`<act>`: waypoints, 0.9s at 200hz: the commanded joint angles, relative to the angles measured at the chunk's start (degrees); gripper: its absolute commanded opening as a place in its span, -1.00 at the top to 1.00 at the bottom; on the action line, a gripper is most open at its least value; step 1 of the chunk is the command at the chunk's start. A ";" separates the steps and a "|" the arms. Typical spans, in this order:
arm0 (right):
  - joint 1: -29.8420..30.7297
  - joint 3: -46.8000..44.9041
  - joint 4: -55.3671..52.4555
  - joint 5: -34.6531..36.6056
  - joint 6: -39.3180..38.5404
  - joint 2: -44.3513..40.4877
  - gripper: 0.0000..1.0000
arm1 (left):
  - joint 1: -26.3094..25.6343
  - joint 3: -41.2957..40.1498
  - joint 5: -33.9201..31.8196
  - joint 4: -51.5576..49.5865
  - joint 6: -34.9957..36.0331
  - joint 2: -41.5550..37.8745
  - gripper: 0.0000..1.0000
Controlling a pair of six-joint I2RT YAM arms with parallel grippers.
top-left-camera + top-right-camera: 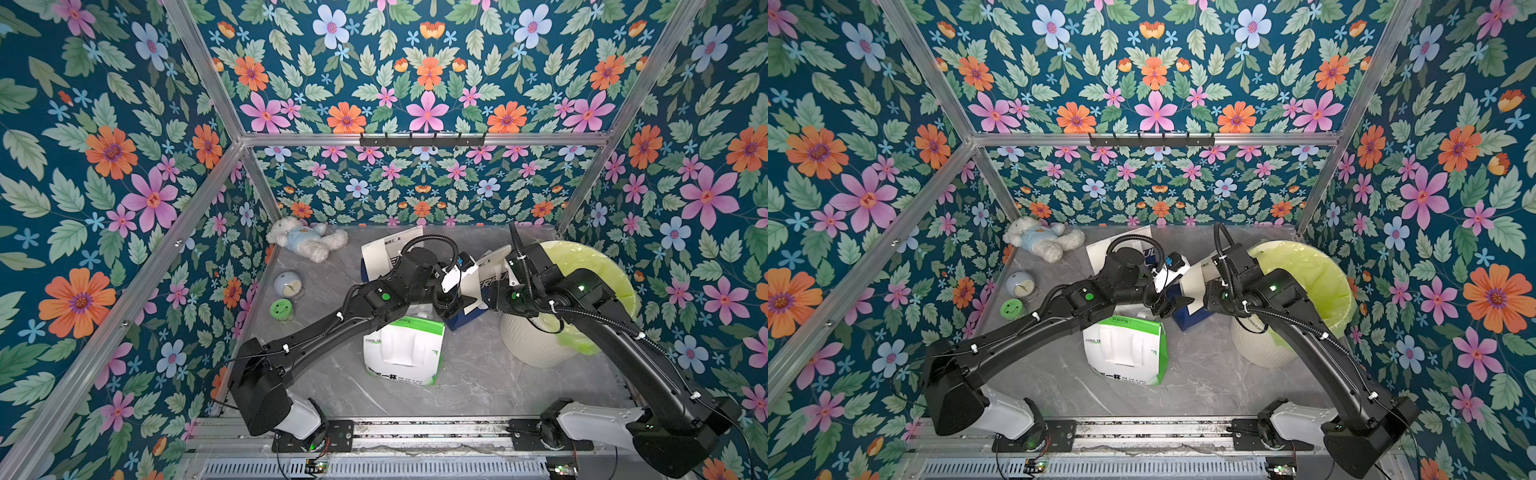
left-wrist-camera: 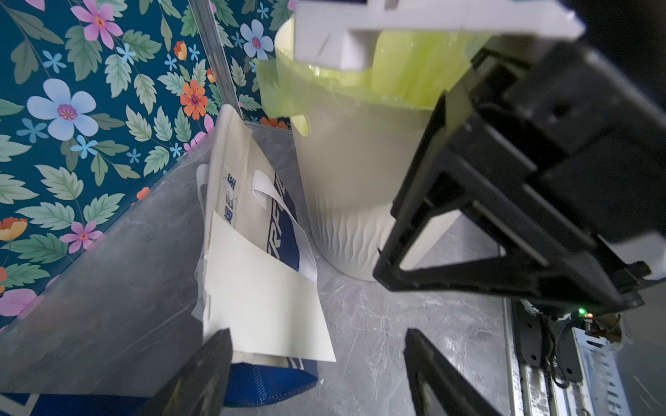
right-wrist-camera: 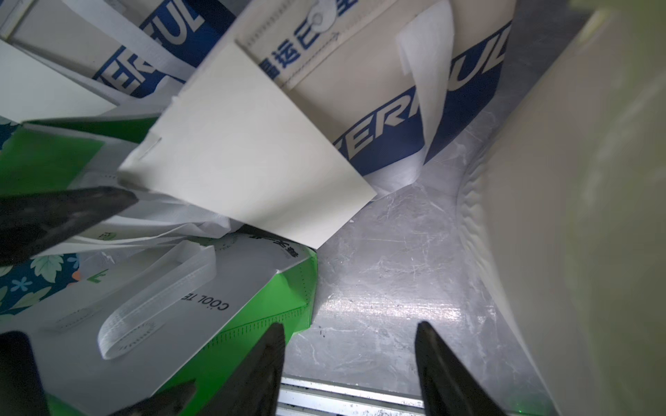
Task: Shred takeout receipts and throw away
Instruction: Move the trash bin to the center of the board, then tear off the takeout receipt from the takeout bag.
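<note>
A plain white takeout receipt [image 2: 259, 288] lies against the face of the standing white-and-blue bag [image 2: 284, 223]. The right wrist view shows the same receipt [image 3: 252, 151] hanging over that bag [image 3: 396, 119]. My left gripper [image 2: 317, 345] is open. One fingertip [image 2: 216, 349] is at the receipt's lower edge and the other is over bare table. My right gripper [image 3: 349, 326] is open over the table with nothing between its fingers. In both top views the two grippers meet around the receipt [image 1: 471, 286] [image 1: 1192, 286]. The bin [image 1: 536, 340] with a yellow-green liner stands just right.
A white-and-green bag [image 1: 403, 349] lies flat in front of the blue one. Another white sheet [image 1: 376, 257] shows at the bag behind the left arm. A teddy bear [image 1: 305, 241], a small clock [image 1: 289, 284] and a green-lidded jar [image 1: 281, 309] are along the left wall.
</note>
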 commanded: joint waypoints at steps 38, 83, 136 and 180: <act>-5.67 2.82 4.25 -3.94 -8.99 0.78 -0.37 | 1.70 1.86 3.07 -1.07 1.23 2.77 -0.19; -6.10 8.09 4.43 -8.10 -12.63 6.00 -0.50 | 4.02 0.28 1.39 0.84 0.04 1.69 -0.24; -6.08 8.97 8.13 -12.36 -12.56 7.96 -0.52 | 6.49 -3.50 -0.37 3.38 0.58 -5.34 -0.45; -6.10 9.16 12.11 -16.75 -12.61 10.99 -0.43 | 7.52 -4.79 10.45 4.78 -0.93 -3.12 -0.47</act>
